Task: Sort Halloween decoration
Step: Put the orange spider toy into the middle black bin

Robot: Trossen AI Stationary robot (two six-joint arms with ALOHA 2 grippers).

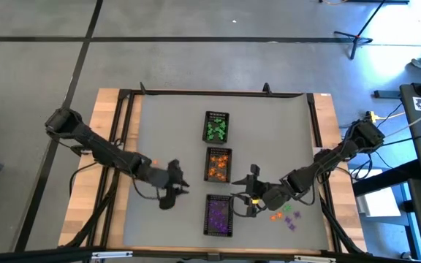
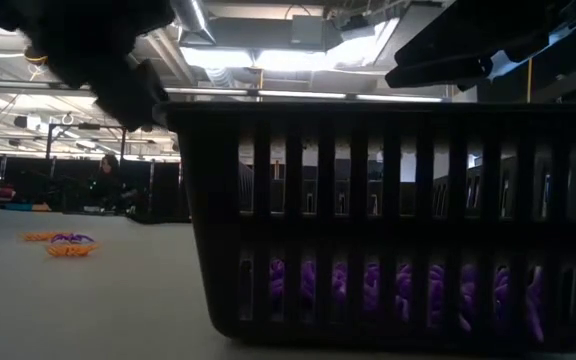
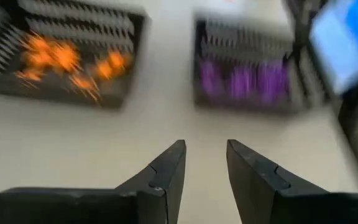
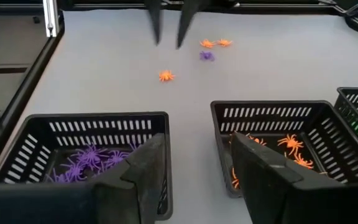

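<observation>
Items as I read them from my station:

1. Three black rectangular mesh trays in a column at the table's middle: far tray (image 1: pixel 216 127) holds green plastic trinkets (image 1: pixel 215 131); middle tray (image 1: pixel 218 164) holds orange plastic spider trinkets (image 4: pixel 294 151); near tray (image 1: pixel 219 215) holds purple plastic spider trinkets (image 4: pixel 91 159).
2. Loose trinkets (image 1: pixel 287 215), orange, green and purple, lying on the grey mat right of the near tray.
3. Right gripper (image 1: pixel 253 191): hovering between the middle and near trays, at their right edge. Jaws spread, nothing between them.
4. Left gripper (image 1: pixel 179 184): over bare mat left of the trays, pointed toward them. Jaws partly apart, gripping nothing I can see.
</observation>
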